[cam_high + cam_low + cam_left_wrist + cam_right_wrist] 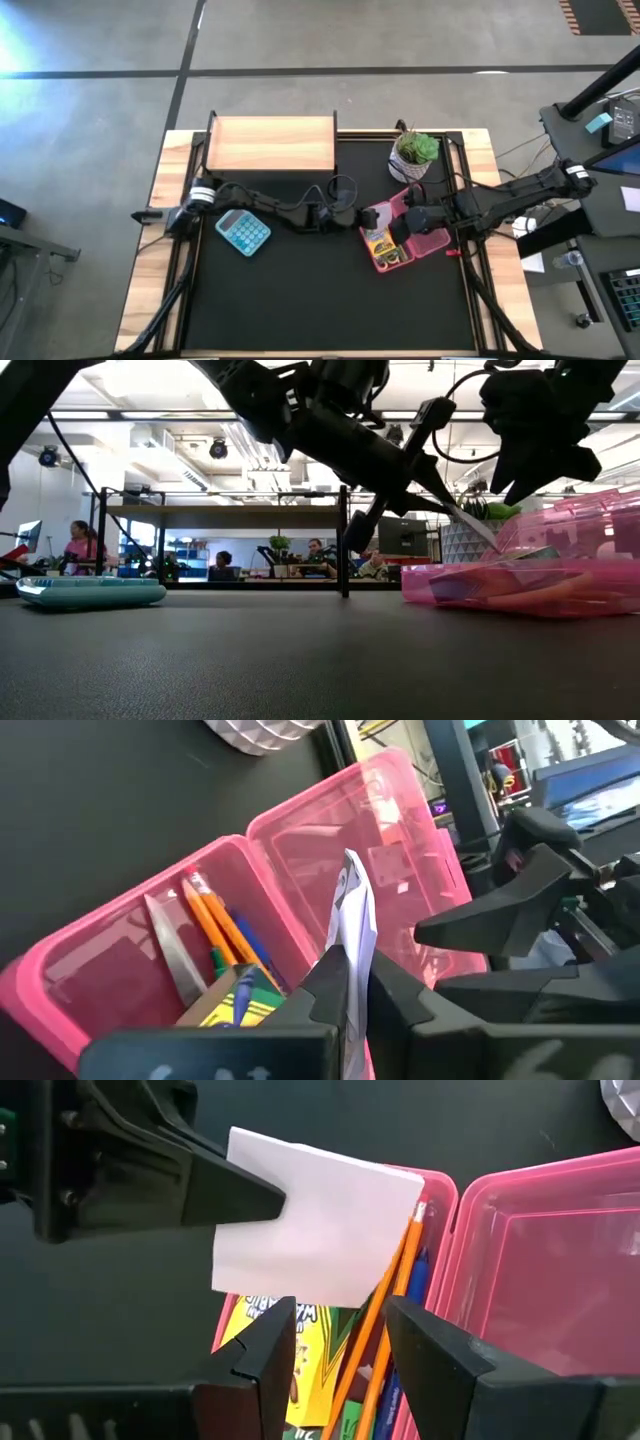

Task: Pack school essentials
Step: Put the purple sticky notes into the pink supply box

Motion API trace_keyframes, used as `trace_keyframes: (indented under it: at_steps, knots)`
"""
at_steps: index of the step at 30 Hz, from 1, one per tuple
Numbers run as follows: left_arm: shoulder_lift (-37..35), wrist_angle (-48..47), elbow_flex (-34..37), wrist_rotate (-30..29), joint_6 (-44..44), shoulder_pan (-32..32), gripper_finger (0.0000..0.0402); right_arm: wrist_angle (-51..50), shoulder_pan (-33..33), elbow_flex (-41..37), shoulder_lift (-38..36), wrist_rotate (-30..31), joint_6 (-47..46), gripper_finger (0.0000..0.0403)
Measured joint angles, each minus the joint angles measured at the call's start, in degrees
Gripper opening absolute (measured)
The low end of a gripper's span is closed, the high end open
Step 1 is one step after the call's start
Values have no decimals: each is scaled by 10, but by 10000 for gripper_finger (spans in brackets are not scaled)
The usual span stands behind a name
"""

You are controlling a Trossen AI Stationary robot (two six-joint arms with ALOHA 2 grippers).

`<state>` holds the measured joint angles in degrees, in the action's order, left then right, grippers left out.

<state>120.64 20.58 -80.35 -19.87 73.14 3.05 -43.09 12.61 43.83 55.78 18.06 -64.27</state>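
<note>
The case is glossy, translucent pink plastic. The pad is matt paper. The surface is matt black with wood edges

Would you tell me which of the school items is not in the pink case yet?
The note pad: the left gripper holds it above the case, while pencils and crayon box lie inside.
</note>
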Motion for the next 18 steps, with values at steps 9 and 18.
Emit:
trace_keyframes:
  at_steps: [9,18]
  knots:
    - [2,-2,3,15,0,0,23,-1,0,0,-2,0,14,148]
    - [2,-21,12,26,-6,0,129,-4,0,0,-3,-5,35,148]
